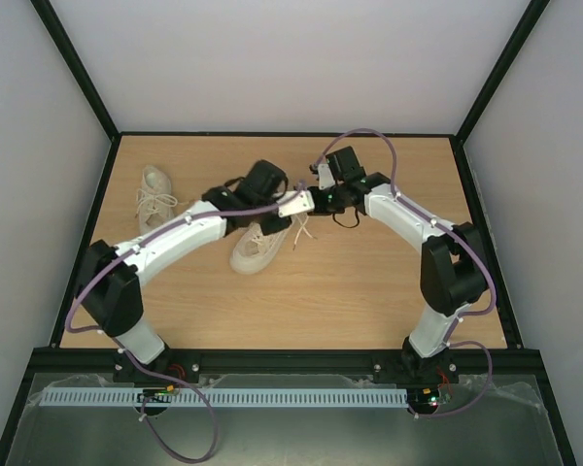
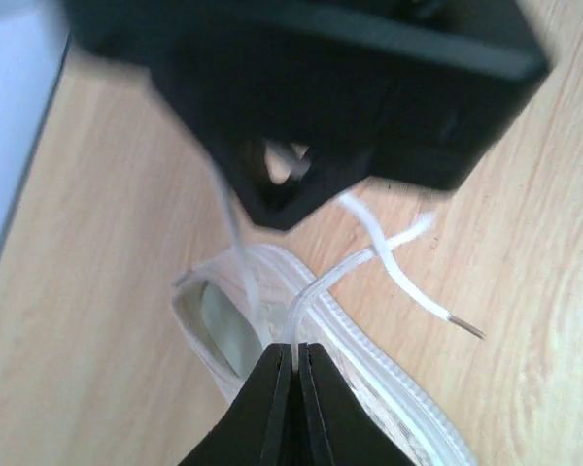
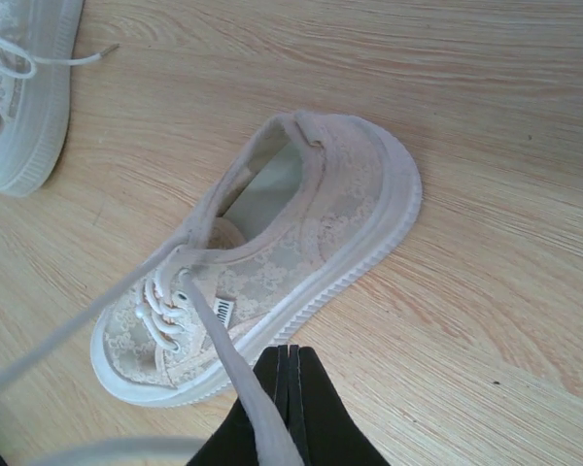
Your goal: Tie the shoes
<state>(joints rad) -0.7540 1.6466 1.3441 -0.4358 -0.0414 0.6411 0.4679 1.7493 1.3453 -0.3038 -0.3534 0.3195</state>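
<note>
Mid-tie, by the look of it, on the cream-white, lace-textured low-top sneaker (image 1: 257,248) sitting near the middle of the pale wood-grain tabletop (image 1: 369,301), with the matching second sneaker (image 1: 155,197) well apart at the far left, its own lace loose too. Pinching one thin white flat lace end (image 2: 342,266) with the left gripper (image 2: 293,364), fingertips pressed tight together on the strand just above the shoe's opening. Holding the other lace end (image 3: 223,349) with the right gripper (image 3: 288,383), likewise closed, on a strand stretched from the eyelets up to and across the near fingertip; apparently clamped there, though hard to confirm at exactly which spot. Judged as the early crossing stage: both ends held up off the shoe, no loop or bow visible yet. Next, probably: cross the two ends over the tongue, tuck one under the other and pull outward evenly. Calls for steady tension, no slipping of the thin strands from the pads, and care not to drag the light shoe across the wood. Worth minding the crowding as well, with both wrists close together above the shoe. As for writing: only a small white tab (image 3: 223,311) on the shoe's side beside the eyelets, marked with short dark upright strokes too small to read; no brand name legible anywhere else.
</note>
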